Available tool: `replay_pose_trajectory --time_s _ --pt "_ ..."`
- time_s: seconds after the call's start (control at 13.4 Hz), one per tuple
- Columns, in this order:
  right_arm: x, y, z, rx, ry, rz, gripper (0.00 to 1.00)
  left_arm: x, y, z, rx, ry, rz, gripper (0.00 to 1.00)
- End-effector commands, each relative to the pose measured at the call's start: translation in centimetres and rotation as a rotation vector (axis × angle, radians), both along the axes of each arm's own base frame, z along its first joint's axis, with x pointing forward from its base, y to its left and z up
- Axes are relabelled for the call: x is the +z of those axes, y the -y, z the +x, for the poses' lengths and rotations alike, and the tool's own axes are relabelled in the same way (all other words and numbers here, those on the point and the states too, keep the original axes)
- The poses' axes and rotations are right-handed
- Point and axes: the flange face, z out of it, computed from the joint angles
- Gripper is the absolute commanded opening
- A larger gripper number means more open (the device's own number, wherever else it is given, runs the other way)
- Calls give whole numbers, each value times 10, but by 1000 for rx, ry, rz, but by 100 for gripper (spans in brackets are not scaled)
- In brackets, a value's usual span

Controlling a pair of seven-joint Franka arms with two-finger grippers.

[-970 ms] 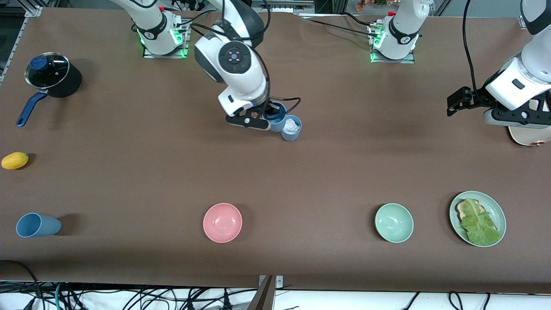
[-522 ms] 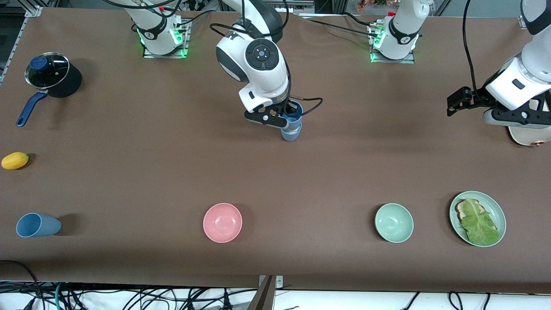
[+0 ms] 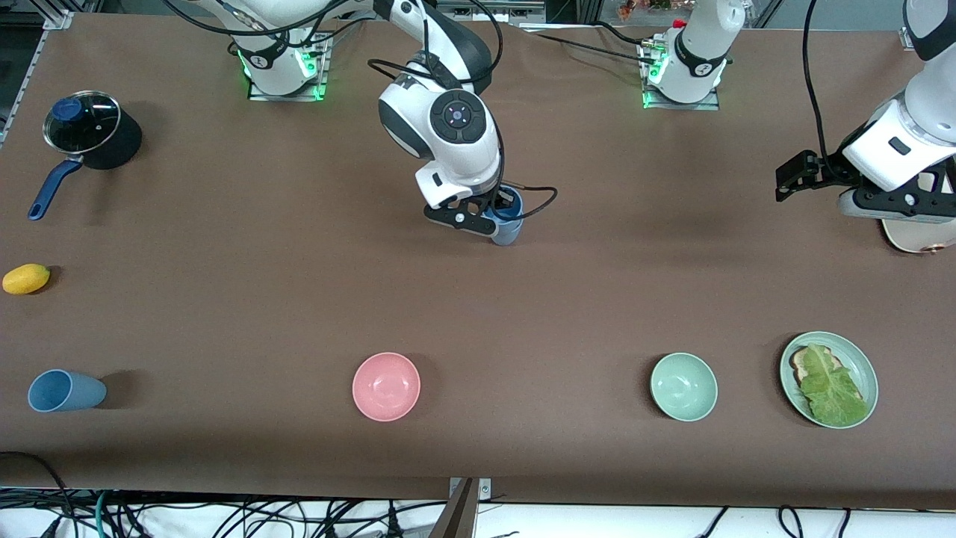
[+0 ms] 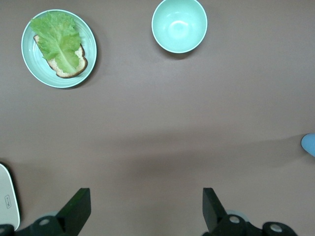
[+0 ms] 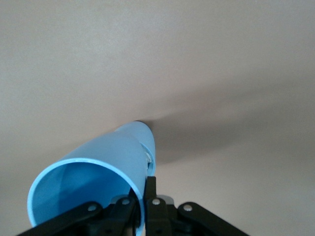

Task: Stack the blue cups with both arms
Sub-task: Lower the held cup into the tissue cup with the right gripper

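While the left arm waits at its own end of the table (image 3: 567, 299), with the left gripper (image 4: 146, 209) held above bare tabletop and its jaws spread wide and empty, the work is seen at the middle of the table. A bright blue cup (image 3: 509, 203) is gripped by its rim in the fully closed jaws of the right gripper (image 3: 489, 219); in the right wrist view the rim wall of this cup (image 5: 106, 162) is seen clamped between the two fingers. The held cup is held over a second, greyer blue cup (image 3: 506, 233), which stands upright on the table directly below it.

A third blue cup (image 3: 63, 391) lies on its side, well apart from the pair, nearer the front camera and toward the right arm's end of the table. A pink bowl (image 3: 386, 386) sits nearer the front camera than the pair. A pale green bowl (image 3: 683, 387) and a green plate (image 3: 866, 373) carrying bread and lettuce (image 3: 829, 388) are set nearer the camera than the pair, toward the left arm's end. A lidded pot (image 3: 88, 136) and a yellow fruit (image 3: 26, 279) are placed toward the right arm's end.
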Motion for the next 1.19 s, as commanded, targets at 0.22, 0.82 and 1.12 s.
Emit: replay_pose_trajectory --time_s 0.22,0.82,1.12 --pt "8 -13 -7 -22 9 -15 0 3 -2 -4 0 -4 18 100" --pt "4 -12 -8 -23 10 -21 0 3 -2 -4 -2 -4 18 100" --pt "-1 -13 -10 -26 6 -25 3 3 -2 -4 -2 -4 18 100"
